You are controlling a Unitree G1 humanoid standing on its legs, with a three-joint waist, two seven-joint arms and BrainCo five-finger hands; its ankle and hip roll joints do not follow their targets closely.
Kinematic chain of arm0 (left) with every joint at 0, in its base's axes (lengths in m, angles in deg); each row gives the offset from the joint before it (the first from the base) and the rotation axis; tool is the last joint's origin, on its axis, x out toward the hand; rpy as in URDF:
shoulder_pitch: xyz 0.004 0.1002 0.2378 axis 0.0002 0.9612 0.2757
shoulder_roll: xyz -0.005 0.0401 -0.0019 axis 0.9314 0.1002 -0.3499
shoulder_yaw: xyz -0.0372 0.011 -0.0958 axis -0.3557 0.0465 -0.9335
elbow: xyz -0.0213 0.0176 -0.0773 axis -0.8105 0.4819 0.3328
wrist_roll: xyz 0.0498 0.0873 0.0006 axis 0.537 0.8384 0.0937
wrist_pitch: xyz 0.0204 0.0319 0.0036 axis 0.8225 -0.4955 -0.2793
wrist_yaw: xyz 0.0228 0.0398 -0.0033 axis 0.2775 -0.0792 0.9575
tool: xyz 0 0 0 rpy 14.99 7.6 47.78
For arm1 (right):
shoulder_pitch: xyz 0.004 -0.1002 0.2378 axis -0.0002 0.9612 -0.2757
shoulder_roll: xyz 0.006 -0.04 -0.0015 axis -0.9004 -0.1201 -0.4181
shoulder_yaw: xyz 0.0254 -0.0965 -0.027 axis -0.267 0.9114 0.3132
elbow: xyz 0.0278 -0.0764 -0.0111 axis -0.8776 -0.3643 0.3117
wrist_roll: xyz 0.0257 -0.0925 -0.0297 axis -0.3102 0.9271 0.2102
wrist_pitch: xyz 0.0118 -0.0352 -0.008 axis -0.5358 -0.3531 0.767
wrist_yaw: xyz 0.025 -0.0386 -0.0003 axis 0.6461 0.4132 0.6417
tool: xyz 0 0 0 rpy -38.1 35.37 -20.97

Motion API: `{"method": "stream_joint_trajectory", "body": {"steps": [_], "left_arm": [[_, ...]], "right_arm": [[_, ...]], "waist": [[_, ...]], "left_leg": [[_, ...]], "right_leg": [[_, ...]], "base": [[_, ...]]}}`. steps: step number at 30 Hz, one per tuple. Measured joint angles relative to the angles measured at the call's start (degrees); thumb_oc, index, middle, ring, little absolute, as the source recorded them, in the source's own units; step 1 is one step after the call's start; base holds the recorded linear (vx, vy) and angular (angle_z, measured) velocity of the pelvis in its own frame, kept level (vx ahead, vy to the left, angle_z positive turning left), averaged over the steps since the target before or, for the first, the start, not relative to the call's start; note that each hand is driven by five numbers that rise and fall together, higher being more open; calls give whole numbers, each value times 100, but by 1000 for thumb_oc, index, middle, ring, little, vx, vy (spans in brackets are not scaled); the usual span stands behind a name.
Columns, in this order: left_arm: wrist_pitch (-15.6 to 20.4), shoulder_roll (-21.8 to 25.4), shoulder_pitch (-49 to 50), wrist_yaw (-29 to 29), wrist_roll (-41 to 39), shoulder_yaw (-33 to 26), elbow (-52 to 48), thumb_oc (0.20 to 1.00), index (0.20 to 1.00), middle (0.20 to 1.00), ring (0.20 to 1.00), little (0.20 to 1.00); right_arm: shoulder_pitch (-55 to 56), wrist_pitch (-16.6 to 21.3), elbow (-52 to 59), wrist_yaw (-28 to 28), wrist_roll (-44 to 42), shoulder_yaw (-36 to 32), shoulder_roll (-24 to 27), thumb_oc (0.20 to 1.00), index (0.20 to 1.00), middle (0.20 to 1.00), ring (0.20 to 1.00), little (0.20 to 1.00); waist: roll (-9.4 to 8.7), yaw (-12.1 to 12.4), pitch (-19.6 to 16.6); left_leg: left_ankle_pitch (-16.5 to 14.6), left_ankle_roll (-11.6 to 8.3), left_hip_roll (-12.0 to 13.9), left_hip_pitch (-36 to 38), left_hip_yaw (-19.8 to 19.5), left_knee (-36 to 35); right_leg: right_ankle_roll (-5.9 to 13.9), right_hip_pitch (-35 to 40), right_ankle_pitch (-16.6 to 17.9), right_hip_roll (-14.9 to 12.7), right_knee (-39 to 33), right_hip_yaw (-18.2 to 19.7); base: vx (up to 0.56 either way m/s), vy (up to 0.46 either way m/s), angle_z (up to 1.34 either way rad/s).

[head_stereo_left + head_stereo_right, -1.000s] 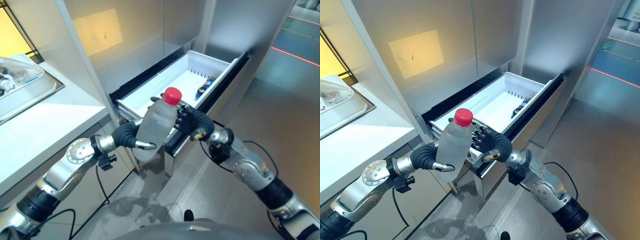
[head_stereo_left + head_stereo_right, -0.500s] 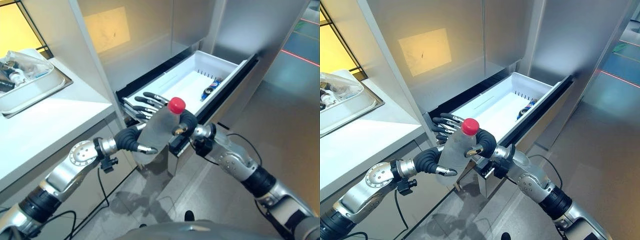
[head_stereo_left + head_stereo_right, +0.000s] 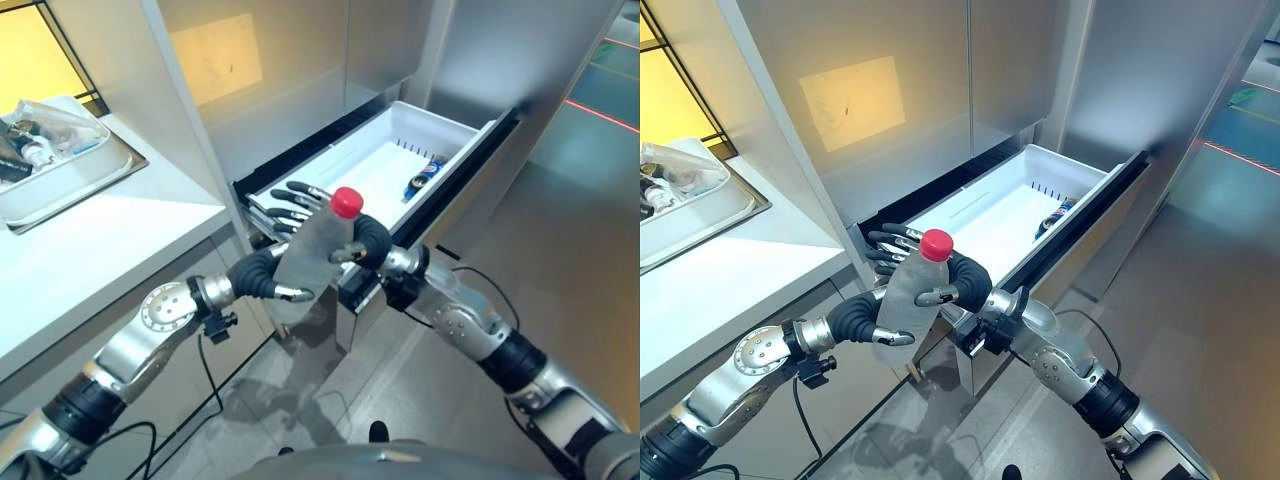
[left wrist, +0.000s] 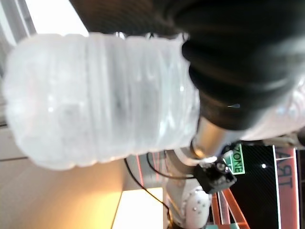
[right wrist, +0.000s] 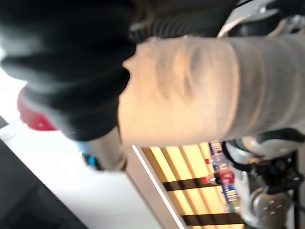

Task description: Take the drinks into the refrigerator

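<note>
Bottle base [image 3: 297, 285]: in view below the left robot hand [image 3: 262, 275].
Tray [image 3: 60, 165]: cut off by the edge.
Item in drawer [image 3: 421, 178]: too small to identify.

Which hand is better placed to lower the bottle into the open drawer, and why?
The right hand: it is curled round the bottle near its red cap, nearest the drawer. The left hand is curled round the bottle's lower part.

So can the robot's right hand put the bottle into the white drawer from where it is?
Probably yes. The right hand is curled round the bottle near its red cap, just in front of the drawer, which stands open. Only a small drink lies at its far end, leaving bare room. The left hand is curled round the bottle's lower part.
</note>
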Motion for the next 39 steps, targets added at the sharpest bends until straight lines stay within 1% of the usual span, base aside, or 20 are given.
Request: {"method": "stream_joint_trajectory", "body": {"steps": [3,9,13,19,20,21,22,23,24,25,27,30,39], "left_arm": [[0,-55,0,-3,-2,0,-2,200,200,200,200,200],[0,-86,1,-2,24,1,-3,200,200,200,200,200],[0,-87,19,-3,91,1,-3,200,200,200,200,200],[0,-87,27,-9,144,25,-10,200,200,200,200,200],[0,-87,29,-9,146,27,-10,200,200,200,200,200],[0,-87,31,-10,153,35,-10,200,200,200,200,200],[0,-87,32,-10,164,36,-10,200,200,200,200,200],[0,-87,32,-9,181,36,-10,200,200,200,200,200],[0,-87,35,-10,189,36,-10,200,200,200,200,200],[0,-87,38,-10,189,36,-10,200,200,200,200,200],[0,-87,40,-10,195,36,-9,200,200,200,200,200],[0,-73,43,-9,199,34,-7,200,200,200,200,200],[0,-54,87,-4,200,-12,-3,200,200,200,200,200]], "right_arm": [[-11,57,0,-2,140,-31,25,200,200,200,200,200],[-17,46,0,7,158,-46,15,200,200,200,200,200],[-13,-99,-1,39,89,-60,21,200,200,200,200,200],[-79,-356,16,92,-144,-58,136,200,200,200,200,200],[-78,-368,16,92,-152,-58,136,294,294,294,294,294],[-79,-400,16,93,-176,-58,149,536,536,536,536,536],[-81,-408,16,99,-179,-57,158,561,561,561,561,561],[-82,-415,16,106,-179,-57,166,467,467,467,467,467],[-82,-421,16,107,-179,-55,168,567,567,567,567,567],[-82,-423,16,109,-179,-55,169,1000,1000,1000,1000,1000],[-87,-441,18,139,-205,-50,189,1000,1000,1000,1000,1000],[-83,-571,58,256,-250,-21,337,1000,1000,1000,1000,1000],[-13,-481,113,341,-80,-38,422,1000,1000,1000,1000,1000]], "waist": [[0,-8,0],[0,-17,0],[-1,-26,1],[-5,-7,3],[-6,-8,4],[-5,-12,4],[-5,-12,4],[-5,-13,4],[-6,-14,5],[-6,-13,5],[-8,-11,6],[-13,1,10],[-19,-7,20]], "left_leg": [[0,0,1,-1,-4,0],[0,0,2,-3,-22,0],[4,-1,4,9,-111,-1],[4,-1,4,4,-126,-1],[4,-1,4,2,-126,-1],[4,-1,4,2,-127,-1],[4,-1,5,1,-127,-1],[4,-1,5,1,-128,-1],[3,-1,5,0,-128,-1],[3,-1,5,0,-128,-1],[3,-1,5,0,-129,-1],[3,-2,4,-2,-134,-1],[1,-2,5,-6,-137,-1]], "right_leg": [[-1,1,-1,1,0,-4],[-1,7,-7,1,0,-22],[1,61,-38,-2,-2,-91],[4,64,-43,-4,-1,-110],[4,64,-43,-4,-1,-110],[4,63,-44,-4,-1,-111],[4,63,-45,-3,-1,-111],[4,63,-47,-3,-1,-112],[5,63,-48,-3,-1,-113],[6,63,-48,-3,-1,-113],[6,63,-49,-4,-1,-114],[8,63,-53,-5,-2,-114],[7,59,-58,-5,-3,-119]], "base": [[0,0,0],[4,-1,1],[11,-3,10],[0,0,1],[0,0,0],[0,0,0],[0,0,0],[0,0,0],[0,0,0],[0,0,0],[0,0,0],[0,0,0],[0,0,0]]}}
